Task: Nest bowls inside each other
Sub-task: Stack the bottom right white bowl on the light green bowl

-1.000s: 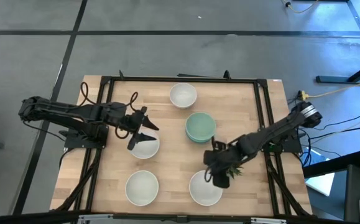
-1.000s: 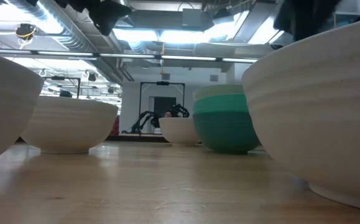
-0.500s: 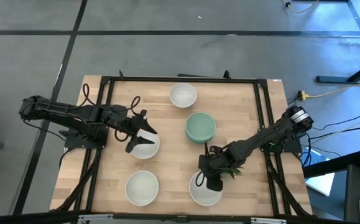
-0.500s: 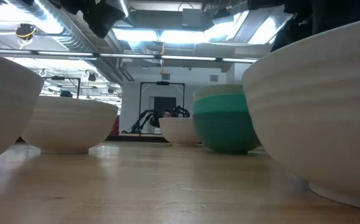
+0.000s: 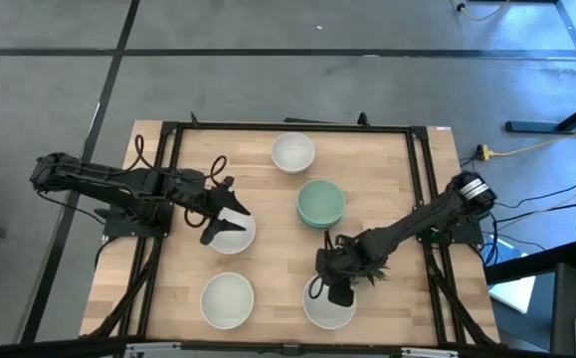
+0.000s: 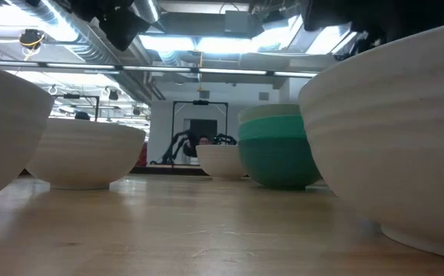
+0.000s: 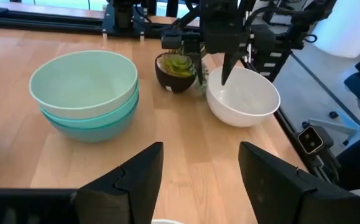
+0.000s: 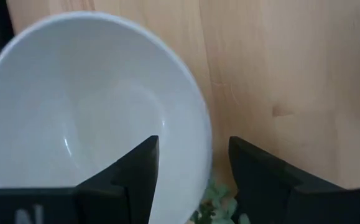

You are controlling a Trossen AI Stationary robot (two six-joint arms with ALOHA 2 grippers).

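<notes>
Fingers of the right gripper [image 5: 327, 289] stood apart, one inside and one outside the rim of the white bowl [image 5: 328, 302] near the wooden table's [image 5: 268, 199] front edge; the left gripper [image 5: 224, 212] hung open over another white bowl [image 5: 232, 233]. The left wrist view showed the potted plant [image 7: 175, 70] beside the stacked green bowls [image 7: 86, 93].

The tabletop [image 5: 278, 214] is seen from straight overhead and level from its surface, the stacked teal bowls [image 5: 320, 203] being shared.

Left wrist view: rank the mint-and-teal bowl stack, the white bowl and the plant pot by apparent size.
1. Mint-and-teal bowl stack, though it's nearer the camera.
2. White bowl.
3. Plant pot, clearly smallest.
</notes>
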